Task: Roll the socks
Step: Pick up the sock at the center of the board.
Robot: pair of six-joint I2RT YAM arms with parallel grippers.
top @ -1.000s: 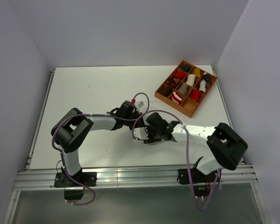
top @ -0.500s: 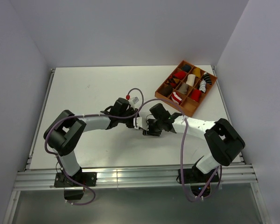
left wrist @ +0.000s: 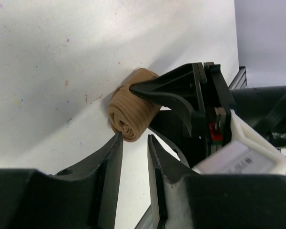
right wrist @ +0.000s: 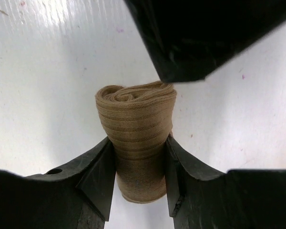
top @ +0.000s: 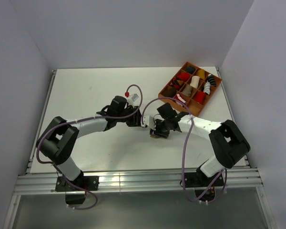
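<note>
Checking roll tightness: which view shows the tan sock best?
Right wrist: the tan sock sits large and central, pinched in the right gripper. Left wrist shows its spiral end; top view, only a sliver.

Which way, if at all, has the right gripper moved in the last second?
Yes. In the top view the right gripper, gripping the rolled tan-brown fabric sock, shifted up and right in frame, closer to the fixed brown compartmented tray.

left pincer (top: 136,122) beside right pincer (top: 154,130), tan sock (top: 154,136) beneath, wooden tray (top: 194,116) back right
</note>
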